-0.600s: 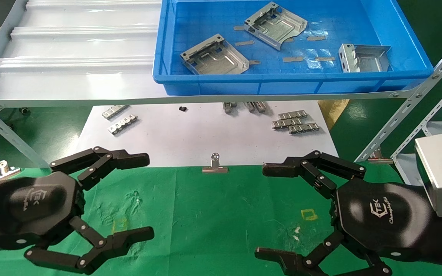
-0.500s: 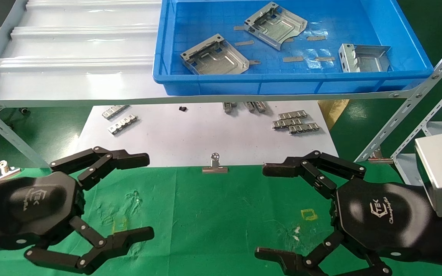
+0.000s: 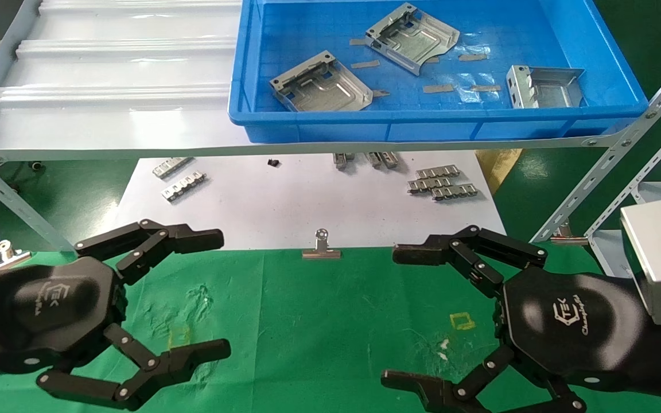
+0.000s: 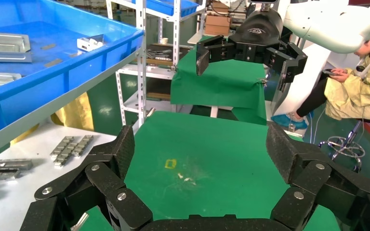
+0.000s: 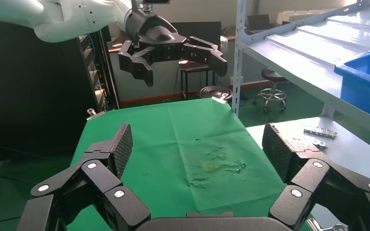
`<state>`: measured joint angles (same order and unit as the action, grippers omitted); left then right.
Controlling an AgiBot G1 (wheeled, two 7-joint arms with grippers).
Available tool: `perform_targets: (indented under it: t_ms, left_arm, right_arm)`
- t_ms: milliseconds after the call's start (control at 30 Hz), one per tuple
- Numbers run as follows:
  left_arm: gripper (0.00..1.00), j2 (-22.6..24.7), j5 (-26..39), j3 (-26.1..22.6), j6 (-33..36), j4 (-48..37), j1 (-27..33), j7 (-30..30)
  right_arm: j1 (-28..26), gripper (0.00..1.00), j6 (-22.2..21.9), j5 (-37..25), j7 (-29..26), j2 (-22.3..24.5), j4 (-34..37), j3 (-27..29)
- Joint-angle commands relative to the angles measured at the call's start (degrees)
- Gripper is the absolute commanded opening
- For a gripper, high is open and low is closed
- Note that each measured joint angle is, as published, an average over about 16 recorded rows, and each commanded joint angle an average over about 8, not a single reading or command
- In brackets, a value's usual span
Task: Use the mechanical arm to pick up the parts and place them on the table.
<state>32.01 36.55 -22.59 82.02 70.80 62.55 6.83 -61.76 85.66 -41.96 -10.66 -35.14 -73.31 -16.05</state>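
Three silver-grey sheet-metal parts lie in the blue bin (image 3: 307,123) on the upper shelf: one front left (image 3: 321,85), one at the back middle (image 3: 412,37), one at the right (image 3: 544,86). My left gripper (image 3: 218,293) is open and empty over the left of the green-cloth table (image 3: 330,321). My right gripper (image 3: 395,316) is open and empty over its right. In the left wrist view the left gripper (image 4: 200,151) frames bare cloth, with the right gripper (image 4: 243,60) beyond. In the right wrist view the right gripper (image 5: 197,147) frames bare cloth, with the left gripper (image 5: 180,65) beyond.
A white sheet (image 3: 307,212) with small toothed metal strips (image 3: 439,183) and a binder clip (image 3: 321,245) lies under the shelf. A grey shelf rail (image 3: 250,150) crosses between the bin and the grippers. Slotted rack struts (image 3: 611,166) stand at the right.
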Motion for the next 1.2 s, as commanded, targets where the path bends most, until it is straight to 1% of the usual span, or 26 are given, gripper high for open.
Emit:
perform_targets:
  t_ms: [33, 1200]
  left_arm:
    - [0.00, 0.0, 0.0, 0.0, 0.0, 0.0, 0.0, 0.0]
    - [0.00, 0.0, 0.0, 0.0, 0.0, 0.0, 0.0, 0.0]
  right_arm:
    - [0.0, 1.00, 0.0, 0.0, 0.0, 0.0, 0.0, 0.0]
    - [0.0, 1.00, 0.0, 0.0, 0.0, 0.0, 0.0, 0.0]
